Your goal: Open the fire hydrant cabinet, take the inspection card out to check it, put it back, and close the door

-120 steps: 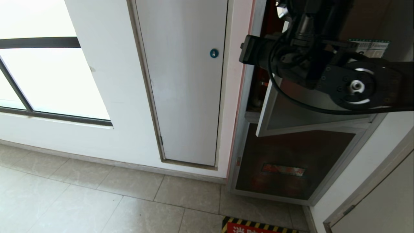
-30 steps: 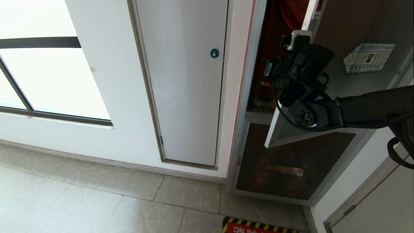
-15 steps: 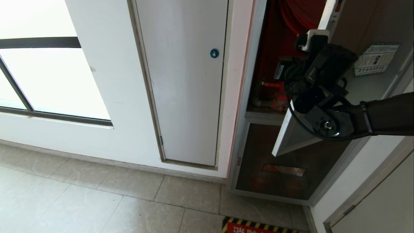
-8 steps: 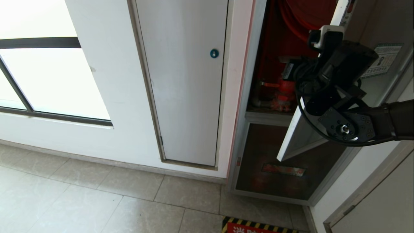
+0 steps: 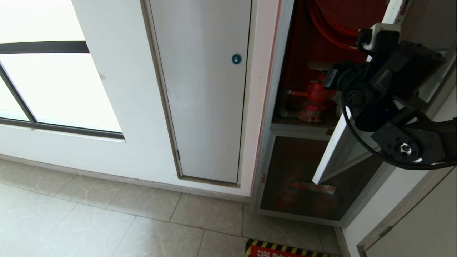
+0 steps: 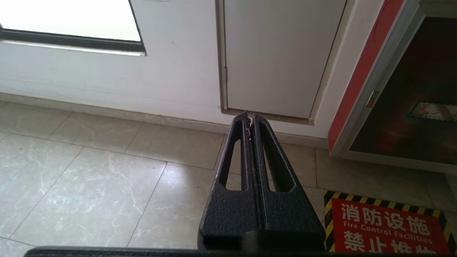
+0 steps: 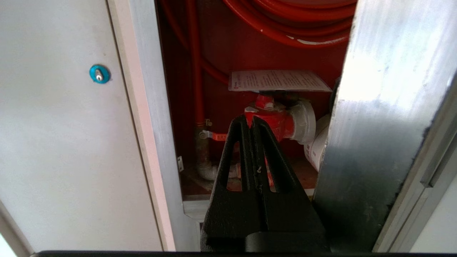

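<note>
where floor sign reads "fire control facilities"

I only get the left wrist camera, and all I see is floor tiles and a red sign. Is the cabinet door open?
Observer: Yes. In the head view the door stands swung outward, and the red inside of the fire hydrant cabinet shows.
Operator: Where's the card?
Observer: The right wrist view shows the inspection card inside the cabinet, lying flat just above the red valve.
Operator: Is the other pincer holding it?
Observer: No. The right pincer is shut and empty. It is in front of the opening, beside the door's edge, and points toward the valve.
</note>
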